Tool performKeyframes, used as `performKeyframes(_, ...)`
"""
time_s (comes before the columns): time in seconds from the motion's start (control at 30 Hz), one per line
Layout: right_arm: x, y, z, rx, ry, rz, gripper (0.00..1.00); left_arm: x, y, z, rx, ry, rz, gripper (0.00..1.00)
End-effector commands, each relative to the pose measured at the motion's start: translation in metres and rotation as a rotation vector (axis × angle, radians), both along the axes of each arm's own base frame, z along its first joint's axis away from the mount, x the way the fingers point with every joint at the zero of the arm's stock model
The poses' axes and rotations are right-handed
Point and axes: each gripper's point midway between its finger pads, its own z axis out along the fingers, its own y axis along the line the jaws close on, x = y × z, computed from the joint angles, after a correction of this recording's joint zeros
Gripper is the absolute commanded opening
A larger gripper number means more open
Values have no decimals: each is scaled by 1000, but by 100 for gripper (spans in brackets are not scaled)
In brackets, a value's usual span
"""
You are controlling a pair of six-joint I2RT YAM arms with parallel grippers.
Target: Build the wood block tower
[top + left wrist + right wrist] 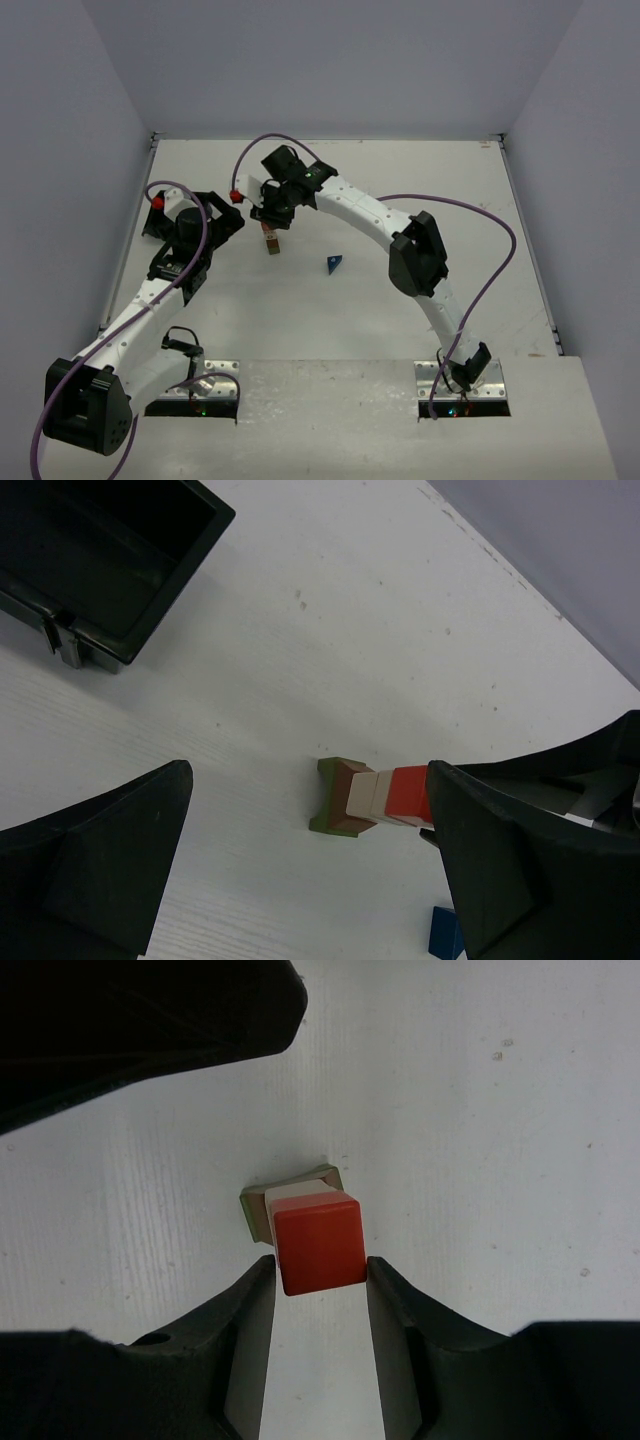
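The tower (271, 240) stands mid-table: an olive-green oblong (334, 798) at the bottom, two tan cubes (366, 793) on it, and a red cube (318, 1242) on top. My right gripper (318, 1265) is above it in the top view (270, 218), with its fingers open at both sides of the red cube. The blue wedge (333, 263) lies loose on the table to the right of the tower and also shows in the left wrist view (445, 932). My left gripper (308, 770) is wide open and empty, just left of the tower (228, 212).
A black square tray (150, 570) sits at the far left, beside the left arm. Purple cables loop over both arms. The table's back edge and walls lie beyond the tower.
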Motion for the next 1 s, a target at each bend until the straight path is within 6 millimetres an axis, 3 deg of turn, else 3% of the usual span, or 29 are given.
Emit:
performKeyframes(0.0,-2,9,14,50,-17,11,46,10,-1,24,-13,-78,-6,100)
performKeyframes(0.2,-2,8,21,61,-27,0,66,10,-2,24,-15,-77,-10,100)
performKeyframes(0.3,-1,9,28,75,-39,-3,72,10,-2,25,-15,-80,-11,100)
performKeyframes(0.33,1,9,35,83,-54,-8,79,10,-2,25,-17,-79,-14,100)
performKeyframes(0.37,2,9,39,90,-61,-12,94,9,-2,26,-15,-81,-15,100)
performKeyframes(0.4,2,9,43,95,-67,-13,99,9,-2,27,-14,-83,-14,100)
performKeyframes(0.5,0,7,64,131,-86,-29,99,7,-2,31,-13,-86,-14,100)
performKeyframes(0.53,0,6,60,127,-81,-32,99,7,-1,34,-12,-94,-14,100)
performKeyframes(0.6,-5,1,85,162,-109,-39,99,4,-1,43,-16,-109,-14,100)
performKeyframes(0.63,-7,-1,83,160,-105,-42,99,3,-1,44,-17,-111,-15,100)
performKeyframes(0.73,-19,-17,119,221,-152,-72,99,-3,-4,59,-31,-147,-37,100)
performKeyframes(0.77,-24,-23,113,218,-140,-87,99,-4,-4,60,-32,-147,-39,100)
performKeyframes(0.97,-48,-73,130,272,-161,-262,99,-12,-11,68,-41,-139,-93,100)
